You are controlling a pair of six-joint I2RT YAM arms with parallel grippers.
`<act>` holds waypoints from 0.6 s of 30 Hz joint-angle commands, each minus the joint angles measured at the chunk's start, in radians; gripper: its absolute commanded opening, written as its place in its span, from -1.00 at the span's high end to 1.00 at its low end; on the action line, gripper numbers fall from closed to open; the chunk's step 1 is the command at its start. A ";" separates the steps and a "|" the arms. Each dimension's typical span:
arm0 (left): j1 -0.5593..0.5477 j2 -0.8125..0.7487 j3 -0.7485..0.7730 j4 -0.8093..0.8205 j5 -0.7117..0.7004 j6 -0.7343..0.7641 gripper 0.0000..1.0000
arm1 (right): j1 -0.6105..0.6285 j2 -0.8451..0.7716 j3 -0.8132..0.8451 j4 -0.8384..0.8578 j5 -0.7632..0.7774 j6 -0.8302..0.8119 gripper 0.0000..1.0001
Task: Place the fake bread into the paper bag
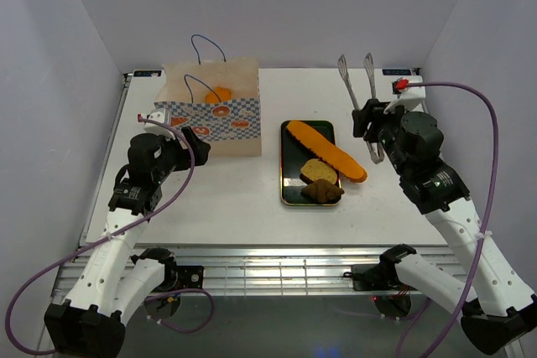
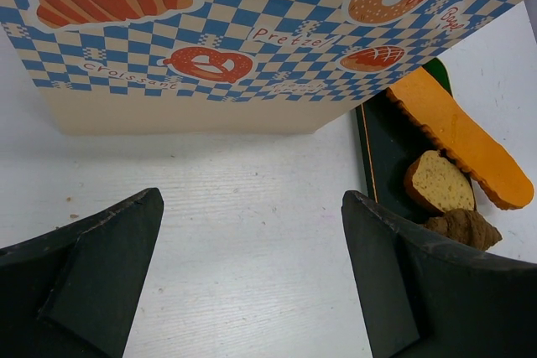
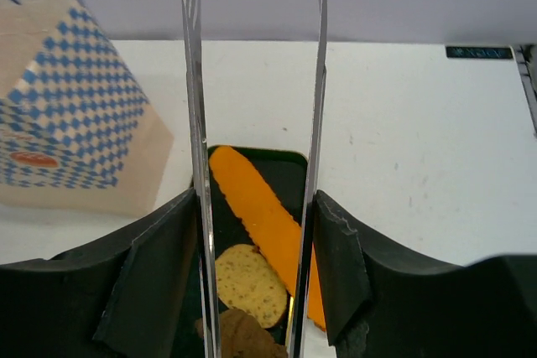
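The paper bag (image 1: 214,115) stands open at the back left with an orange bread (image 1: 220,95) inside. It also shows in the left wrist view (image 2: 252,39) and the right wrist view (image 3: 67,115). An orange baguette (image 1: 325,150), a golden roll (image 1: 319,171) and a brown croissant (image 1: 322,192) lie on the dark green tray (image 1: 289,165). My left gripper (image 1: 197,142) is open and empty just in front of the bag. My right gripper (image 1: 373,123) holds the metal tongs (image 1: 359,90), whose arms (image 3: 195,123) stand apart, to the right of the tray.
A white unit with a red plug (image 1: 402,85) sits on my right arm's wrist. White walls close in the table on the left, back and right. The tray lies between bag and right arm, and the baguette overhangs its right edge.
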 commanded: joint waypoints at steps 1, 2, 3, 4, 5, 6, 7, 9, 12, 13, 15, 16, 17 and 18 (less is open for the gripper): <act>-0.005 -0.016 0.030 0.002 -0.010 0.005 -0.96 | -0.046 -0.030 -0.074 0.011 0.109 0.055 -0.22; -0.003 -0.011 0.030 0.001 -0.009 0.005 -0.96 | -0.065 -0.038 -0.113 0.009 0.105 0.063 -0.22; -0.003 -0.011 0.031 0.001 -0.010 0.005 -0.96 | -0.103 -0.040 -0.131 0.008 0.095 0.072 -0.22; -0.003 -0.011 0.031 0.002 -0.009 0.005 -0.96 | -0.126 -0.043 -0.150 0.009 0.062 0.092 -0.22; -0.003 -0.013 0.030 0.001 -0.009 0.005 -0.96 | -0.153 -0.046 -0.188 0.009 0.042 0.103 -0.22; -0.003 -0.011 0.030 0.001 -0.007 0.005 -0.96 | -0.208 -0.047 -0.206 0.008 0.017 0.112 -0.22; -0.005 -0.013 0.031 0.001 -0.007 0.004 -0.96 | -0.235 -0.047 -0.223 0.011 -0.028 0.135 -0.22; -0.003 -0.010 0.030 0.001 -0.004 0.004 -0.96 | -0.317 -0.038 -0.274 0.015 -0.076 0.149 -0.21; -0.005 -0.007 0.030 0.002 0.001 0.004 -0.96 | -0.413 -0.001 -0.329 0.032 -0.154 0.164 -0.22; -0.003 -0.007 0.030 0.001 0.002 0.004 -0.96 | -0.431 0.005 -0.344 0.038 -0.177 0.167 -0.22; -0.005 -0.002 0.030 0.001 0.007 0.004 -0.96 | -0.467 0.019 -0.392 0.067 -0.201 0.170 -0.22; -0.003 -0.002 0.030 0.001 0.007 0.002 -0.96 | -0.485 0.022 -0.407 0.080 -0.219 0.167 -0.23; -0.003 0.000 0.030 0.002 0.008 0.002 -0.96 | -0.500 0.029 -0.421 0.092 -0.230 0.161 -0.23; -0.003 0.000 0.030 0.001 0.013 0.004 -0.96 | -0.503 0.034 -0.433 0.115 -0.233 0.163 -0.23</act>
